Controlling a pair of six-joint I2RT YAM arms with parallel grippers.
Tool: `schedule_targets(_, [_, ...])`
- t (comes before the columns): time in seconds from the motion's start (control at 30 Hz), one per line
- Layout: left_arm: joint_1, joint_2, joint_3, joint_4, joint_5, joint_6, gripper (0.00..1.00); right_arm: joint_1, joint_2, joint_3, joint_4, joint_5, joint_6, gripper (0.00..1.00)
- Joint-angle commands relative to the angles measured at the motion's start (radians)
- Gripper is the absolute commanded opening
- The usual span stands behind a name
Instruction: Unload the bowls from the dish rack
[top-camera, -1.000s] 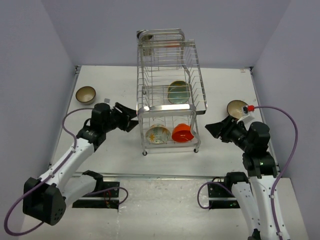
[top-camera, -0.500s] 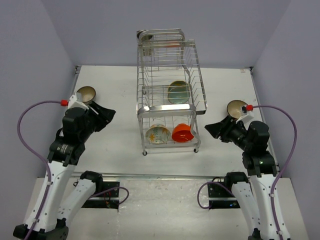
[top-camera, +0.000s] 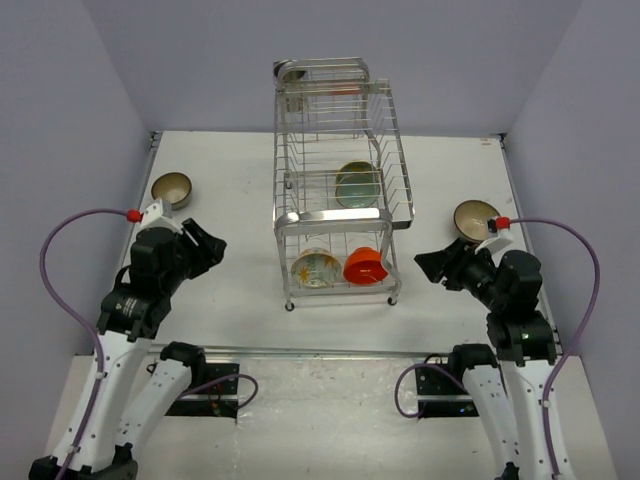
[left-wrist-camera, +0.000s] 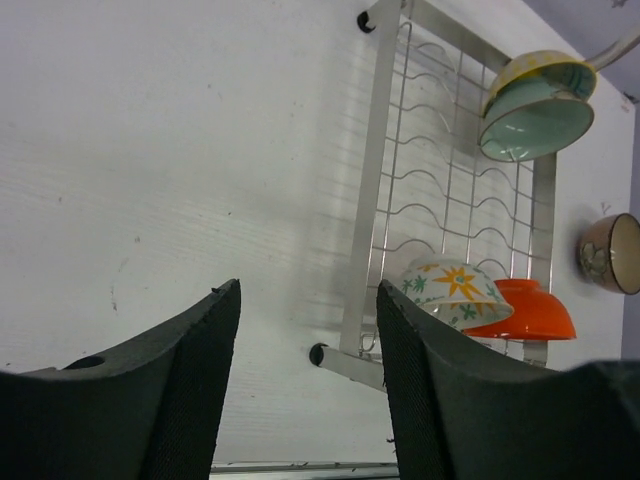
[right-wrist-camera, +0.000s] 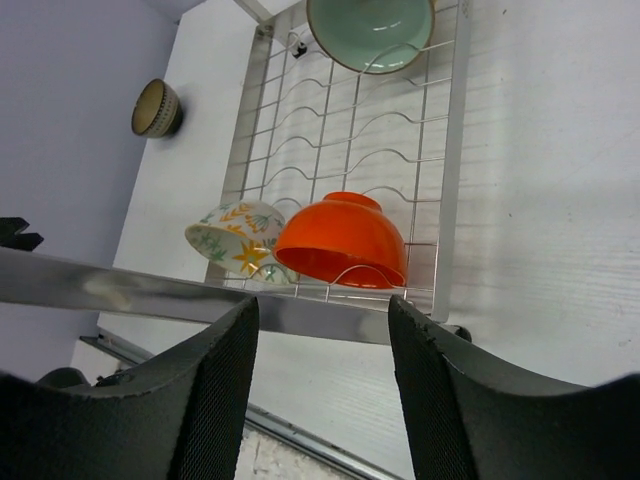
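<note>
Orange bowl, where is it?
In the top view, the orange bowl sits on the lower tier of the dish rack, near its front, right of the patterned bowl.

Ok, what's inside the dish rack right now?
At least four bowls: a patterned bowl and an orange bowl side by side at the front, a greenish bowl and a yellow one farther back. Wires obscure the far top end.

Dish rack (top-camera: 335, 217) on table (top-camera: 240, 290): positions.
Mid-table; front-left bowl (top-camera: 316, 268) and front-right bowl (top-camera: 365, 267) side by side in near end, rear bowls (top-camera: 357, 184) behind them; left table bowl (top-camera: 171, 188) well left of rack, right table bowl (top-camera: 475, 218) to right.
</note>
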Motion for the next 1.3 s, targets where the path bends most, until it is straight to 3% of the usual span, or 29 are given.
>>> schedule_targets(0.0, [0.002,0.076,-0.018,0.066,0.069,0.018,0.59,-0.006,0.069,0.01,0.043,0.006,0.025,0.56])
schedule_targets(0.1, [0.002,0.14,-0.018,0.156,0.145,-0.011,0.6,-0.007,0.211,-0.02,0.267,-0.084,0.131,0.57])
schedule_targets(0.23, [0.014,0.246,0.032,0.213,0.223,-0.029,0.61,-0.022,0.481,0.049,0.426,-0.181,0.221,0.56])
schedule_targets(0.3, [0.042,0.284,0.042,0.267,0.278,-0.051,0.61,-0.033,0.609,0.062,0.529,-0.283,0.365,0.55])
schedule_targets(0.43, [0.202,0.363,0.028,0.374,0.526,-0.106,0.61,-0.096,0.849,0.107,0.914,-0.43,0.675,0.52])
schedule_targets(0.6, [0.375,0.513,-0.053,0.641,0.811,-0.265,0.61,-0.092,1.101,0.26,1.106,-0.416,0.944,0.47])
schedule_targets(0.73, [0.392,0.625,-0.081,0.865,0.892,-0.374,0.59,-0.024,1.204,0.441,0.98,-0.367,0.943,0.46])
schedule_targets(0.93, [0.398,0.692,-0.017,0.896,0.901,-0.399,0.6,0.097,1.284,0.637,0.756,-0.188,0.88,0.4])
schedule_targets(1.03, [0.412,0.697,0.009,0.896,0.909,-0.407,0.6,0.155,1.302,0.661,0.659,-0.106,0.857,0.39])
schedule_targets(1.27, [0.427,0.699,0.072,0.881,0.925,-0.419,0.6,0.201,1.327,0.543,0.637,0.052,0.838,0.37])
